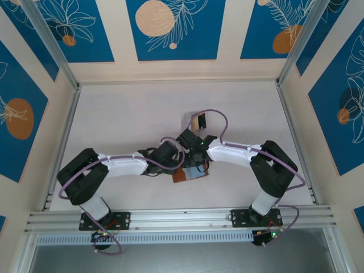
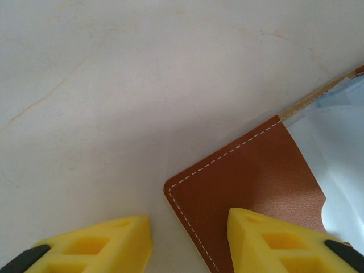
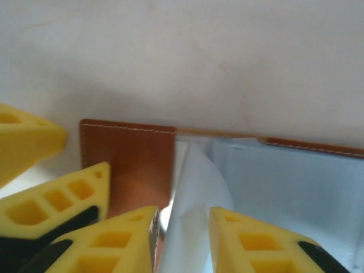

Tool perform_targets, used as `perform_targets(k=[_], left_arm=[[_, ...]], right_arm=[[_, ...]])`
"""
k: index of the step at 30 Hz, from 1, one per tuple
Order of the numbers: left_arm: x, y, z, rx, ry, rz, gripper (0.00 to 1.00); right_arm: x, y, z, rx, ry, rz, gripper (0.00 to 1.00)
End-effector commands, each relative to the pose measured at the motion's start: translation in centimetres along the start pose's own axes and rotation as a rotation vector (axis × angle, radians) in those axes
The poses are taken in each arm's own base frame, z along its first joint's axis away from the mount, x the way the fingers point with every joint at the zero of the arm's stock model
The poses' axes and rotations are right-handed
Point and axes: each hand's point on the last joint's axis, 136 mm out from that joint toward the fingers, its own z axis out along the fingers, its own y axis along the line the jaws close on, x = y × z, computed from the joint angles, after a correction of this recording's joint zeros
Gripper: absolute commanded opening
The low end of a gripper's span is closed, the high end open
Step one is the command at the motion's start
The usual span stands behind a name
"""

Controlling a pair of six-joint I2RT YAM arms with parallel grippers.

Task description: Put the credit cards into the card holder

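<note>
The card holder [image 1: 183,177] lies open on the table between the two arms, brown leather with a grey-blue pocketed inside [image 3: 284,176]. My left gripper [image 2: 187,227] is open and straddles its brown corner [image 2: 239,170]; one finger [image 2: 273,242] rests on the leather, the other [image 2: 96,244] on the table. My right gripper [image 3: 182,219] stands open just over a pale pocket flap [image 3: 196,187], and a thin grey edge lies against its left finger [image 3: 122,239]. Credit cards, tan and dark, show behind in a clear box [image 1: 198,120].
The left gripper's yellow fingers [image 3: 57,199] crowd the right wrist view beside the leather flap. Both arms [image 1: 233,153] meet mid-table. Metal rails [image 1: 176,217] run along the near edge, and patterned walls enclose the white table [image 1: 125,119].
</note>
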Motion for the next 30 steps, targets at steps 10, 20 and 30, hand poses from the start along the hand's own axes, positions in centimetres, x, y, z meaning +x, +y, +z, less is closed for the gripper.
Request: perform_targets(k=[10, 20, 30], left_arm=[[0.9, 1.1, 0.4, -0.045, -0.006, -0.035, 0.47], [1.6, 0.6, -1.7, 0.039, -0.004, -0.063, 0.57], [2.3, 0.2, -1.1, 0.074, 0.023, -0.057, 0.45]], right_arm=[[0.6, 3.3, -0.2, -0.29, 0.047, 0.09, 0.56], [0.1, 4.4, -0.7, -0.374, 0.03, 0.117, 0.68], [-0.2, 5.5, -2.3, -0.434, 0.014, 0.133, 0.71]])
